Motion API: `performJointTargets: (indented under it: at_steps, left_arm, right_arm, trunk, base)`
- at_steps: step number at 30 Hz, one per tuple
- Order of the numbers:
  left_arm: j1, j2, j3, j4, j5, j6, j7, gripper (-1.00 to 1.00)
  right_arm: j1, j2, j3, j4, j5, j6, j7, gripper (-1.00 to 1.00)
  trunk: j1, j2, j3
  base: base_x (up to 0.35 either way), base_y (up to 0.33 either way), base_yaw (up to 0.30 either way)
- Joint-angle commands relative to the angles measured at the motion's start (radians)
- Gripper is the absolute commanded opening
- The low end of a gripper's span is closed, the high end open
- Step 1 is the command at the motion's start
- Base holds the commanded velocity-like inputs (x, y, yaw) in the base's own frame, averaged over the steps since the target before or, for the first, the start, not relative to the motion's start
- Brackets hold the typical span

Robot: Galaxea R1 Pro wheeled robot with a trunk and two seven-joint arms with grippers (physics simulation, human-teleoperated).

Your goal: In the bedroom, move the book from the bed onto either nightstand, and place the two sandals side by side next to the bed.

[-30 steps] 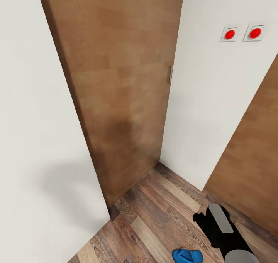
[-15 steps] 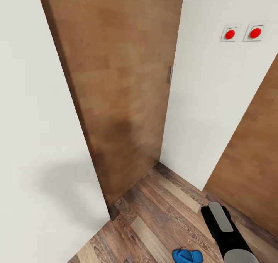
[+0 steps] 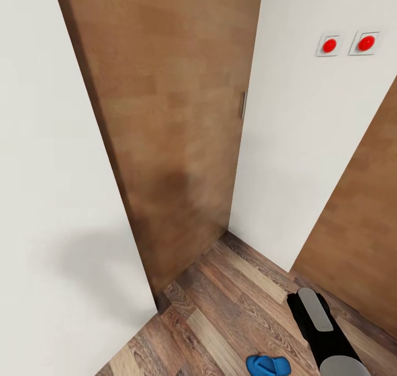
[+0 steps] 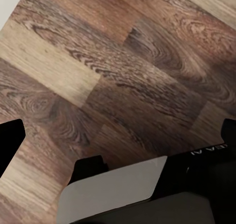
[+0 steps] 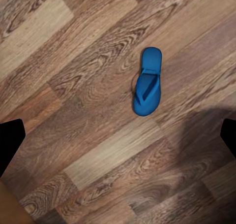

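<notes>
Here, one blue sandal [image 5: 147, 82] is lying flat on the wood-plank floor [image 3: 220, 315] near a door corner, the right pincer [image 5: 118, 135] hanging released above it; the left pincer is open and empty. A centred, straight-down approach looks best.

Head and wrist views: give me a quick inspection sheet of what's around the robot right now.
Surface: wood-plank floor, bare around the sandal.
Job's things: one blue sandal lying flat on the floor, alone.
Clutter: nothing seen.
Grippers: left gripper and right gripper both with jaws apart, holding nothing; right arm low at the head view's right.
Cables: nothing seen.
Surroundings: white walls, wooden door, two red wall buttons.
</notes>
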Motion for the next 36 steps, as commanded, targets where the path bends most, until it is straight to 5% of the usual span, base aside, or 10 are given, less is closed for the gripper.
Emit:
performJointTargets:
  at_steps: [1, 5, 10, 11, 13, 15, 17, 21, 28, 36]
  left_arm:
    - [-0.001, 0.000, -0.003, 0.000, -0.004, -0.003, 0.003, 1.00]
    - [-0.001, 0.000, -0.001, -0.017, -0.004, -0.002, 0.003, 1.00]
    - [-0.002, -0.059, -0.006, -0.264, -0.007, 0.045, 0.009, 1.00]
    - [-0.003, -0.081, -0.021, -0.424, -0.008, 0.167, 0.006, 1.00]
    - [-0.003, -0.088, -0.073, -0.558, -0.008, 0.263, -0.002, 1.00]
    - [-0.003, -0.091, -0.209, -0.747, -0.006, 0.364, -0.042, 1.00]
    - [-0.004, -0.091, -0.258, -0.888, -0.005, 0.443, -0.055, 1.00]
    - [-0.004, -0.089, -0.292, -1.136, -0.005, 0.564, -0.092, 1.00]
    - [-0.006, -0.089, -0.298, -1.285, -0.006, 0.591, -0.159, 1.00]
    - [-0.007, -0.082, -0.334, -1.315, -0.007, 0.593, -0.204, 1.00]
  right_arm:
    - [0.000, 0.000, 0.000, -0.001, 0.001, 0.010, -0.004, 1.00]
    - [0.000, 0.000, 0.002, 0.001, 0.001, 0.009, -0.003, 1.00]
    - [0.000, 0.001, 0.004, 0.003, 0.001, 0.009, -0.003, 1.00]
    - [0.000, 0.002, 0.004, 0.005, 0.001, 0.009, -0.003, 1.00]
    - [0.000, 0.002, 0.004, 0.007, 0.001, 0.009, -0.003, 1.00]
    - [0.000, 0.002, 0.004, 0.007, 0.001, 0.010, -0.003, 1.00]
    - [0.000, 0.002, 0.004, 0.008, 0.001, 0.010, -0.003, 1.00]
    - [0.000, 0.002, 0.004, 0.011, 0.001, 0.010, -0.003, 1.00]
    - [0.000, 0.002, 0.004, 0.012, 0.001, 0.010, -0.003, 1.00]
    - [0.000, 0.002, 0.003, 0.033, 0.001, 0.010, -0.003, 1.00]
  trunk:
    - [0.004, -0.008, -0.004]
    - [0.019, -0.036, -0.017]
    - [0.019, -0.036, -0.017]
    - [0.019, -0.036, -0.017]
    - [0.019, -0.036, -0.017]
    - [0.019, -0.036, -0.017]
    - [0.019, -0.036, -0.017]
    - [0.019, -0.036, -0.017]
    - [0.019, -0.036, -0.017]
    - [0.031, -0.057, -0.026]
  base:
    - [0.000, 0.000, 0.000]
    - [0.000, 0.000, 0.000]
    - [0.000, 0.000, 0.000]
    - [0.000, 0.000, 0.000]
    - [0.000, 0.000, 0.000]
    - [0.000, 0.000, 0.000]
    - [0.000, 0.000, 0.000]
    - [0.000, 0.000, 0.000]
    - [0.000, 0.000, 0.000]
    - [0.000, 0.000, 0.000]
